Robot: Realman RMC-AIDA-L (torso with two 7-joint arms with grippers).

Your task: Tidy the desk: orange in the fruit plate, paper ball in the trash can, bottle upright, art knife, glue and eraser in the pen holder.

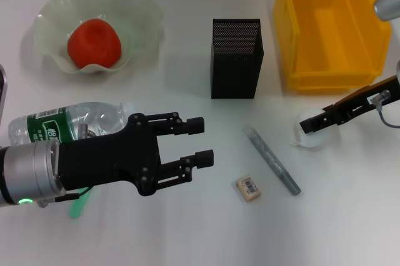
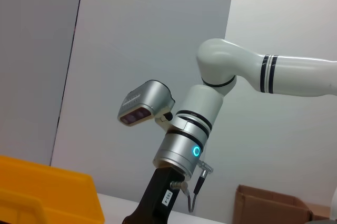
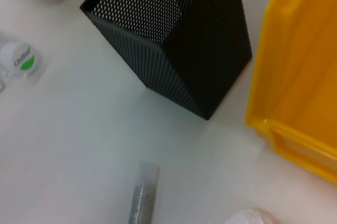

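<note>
Left gripper [image 1: 204, 142] spread above lying bottle [image 1: 69, 122]; right gripper [image 1: 307, 124] over paper ball [image 1: 307, 138], closure unclear

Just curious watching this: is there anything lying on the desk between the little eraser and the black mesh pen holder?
Yes, in the head view one end of the art knife lies on the white desk between the eraser and the pen holder; the rest lies off to the side.

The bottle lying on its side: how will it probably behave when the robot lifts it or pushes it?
The bottle looks clear and nearly empty, so it is probably light and its thin wall may dent under a firm grip. It lies on its round side on the smooth table, so a push would likely roll it. The left gripper, open, hovers beside it.
</note>
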